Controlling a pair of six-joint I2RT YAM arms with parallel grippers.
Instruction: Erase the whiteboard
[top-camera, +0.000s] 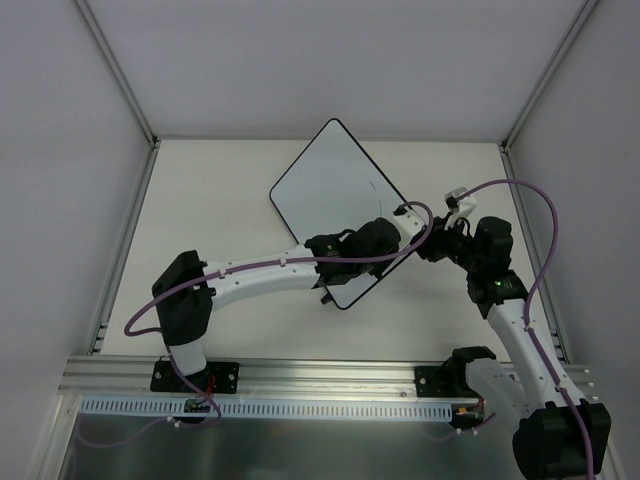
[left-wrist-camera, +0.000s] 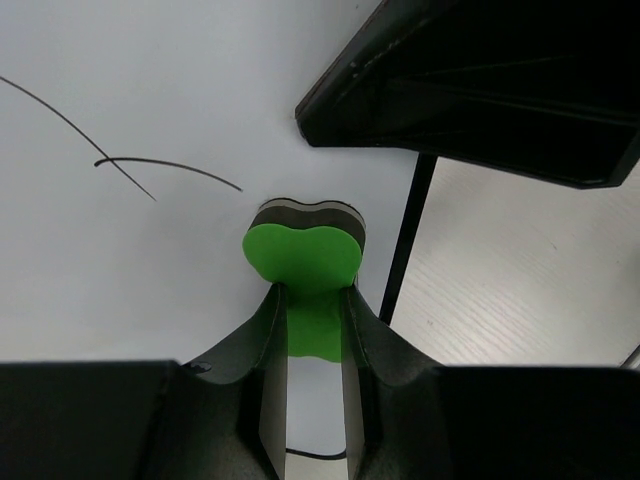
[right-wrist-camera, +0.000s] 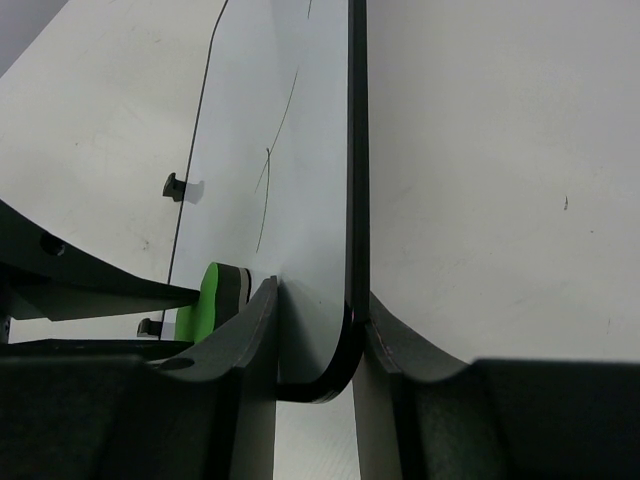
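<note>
The whiteboard (top-camera: 325, 185) lies at an angle on the table, a white board with a thin black frame. Thin black pen strokes (left-wrist-camera: 120, 162) remain on it, and also show as pen strokes (right-wrist-camera: 270, 165) in the right wrist view. My left gripper (left-wrist-camera: 312, 292) is shut on a green eraser (left-wrist-camera: 303, 255), whose dark felt side presses on the board close to its right edge. My right gripper (right-wrist-camera: 315, 335) is shut on the board's rounded corner (right-wrist-camera: 340, 375), one finger on each face. From above, the left gripper (top-camera: 382, 248) and right gripper (top-camera: 424, 243) meet at the board's right corner.
The pale table (top-camera: 220, 200) is fenced by side walls and aluminium posts (top-camera: 125, 240). The board's two small black feet (right-wrist-camera: 175, 185) show along its far edge. The right gripper's black body (left-wrist-camera: 480, 90) hangs just above and right of the eraser. Purple cables (top-camera: 530, 200) loop over both arms.
</note>
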